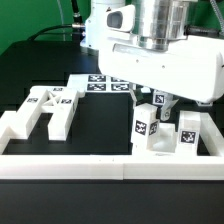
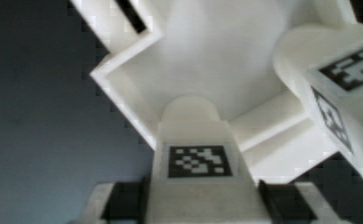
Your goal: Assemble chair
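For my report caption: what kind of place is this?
Probably a robotics lab bench: a robot arm over a black table, a white border wall, white chair parts bearing marker tags.

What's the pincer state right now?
Pincer: closed on a tagged white bar.

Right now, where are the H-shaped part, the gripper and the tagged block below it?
H-shaped part [image 1: 45,100]: exterior view, its crossbar.
gripper [image 1: 148,101]: exterior view, between its fingertips.
tagged block [image 1: 142,127]: exterior view, its tag.
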`<state>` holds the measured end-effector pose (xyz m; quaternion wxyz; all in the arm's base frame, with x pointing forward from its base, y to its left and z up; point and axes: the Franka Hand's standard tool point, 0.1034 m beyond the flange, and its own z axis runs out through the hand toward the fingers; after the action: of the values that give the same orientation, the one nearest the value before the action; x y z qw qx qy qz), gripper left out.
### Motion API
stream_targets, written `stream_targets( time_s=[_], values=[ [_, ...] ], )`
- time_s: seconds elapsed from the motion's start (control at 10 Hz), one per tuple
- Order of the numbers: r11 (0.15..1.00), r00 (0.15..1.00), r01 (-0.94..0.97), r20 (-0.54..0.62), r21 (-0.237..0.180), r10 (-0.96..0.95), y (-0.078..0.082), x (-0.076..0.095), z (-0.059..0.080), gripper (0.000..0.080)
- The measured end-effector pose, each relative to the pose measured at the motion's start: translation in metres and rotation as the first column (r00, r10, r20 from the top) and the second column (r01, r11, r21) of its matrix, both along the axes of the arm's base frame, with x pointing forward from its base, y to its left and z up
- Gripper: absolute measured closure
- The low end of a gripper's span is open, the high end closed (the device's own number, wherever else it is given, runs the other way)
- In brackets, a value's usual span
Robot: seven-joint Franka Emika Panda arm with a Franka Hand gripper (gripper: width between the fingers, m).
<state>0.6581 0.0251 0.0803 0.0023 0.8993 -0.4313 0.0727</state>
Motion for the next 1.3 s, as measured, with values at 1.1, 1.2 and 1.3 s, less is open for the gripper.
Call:
stream_targets(
  time_s=[1.1, 1.2, 1.3],
  values=[
    [0.991, 0.991, -0.131, -0.009, -0.013, 0.131, 0.0029, 0.0021, 0.0006, 0.0154],
    [0.98, 0.98, -0.199, -0.015, -0.021, 0.199, 0.0023, 0.002, 0.0005, 0.0151],
    [0.97, 0.97, -0.241, -0.02, -0.027, 0.241, 0.0006, 0.0016, 0.0002, 0.0151]
  ],
)
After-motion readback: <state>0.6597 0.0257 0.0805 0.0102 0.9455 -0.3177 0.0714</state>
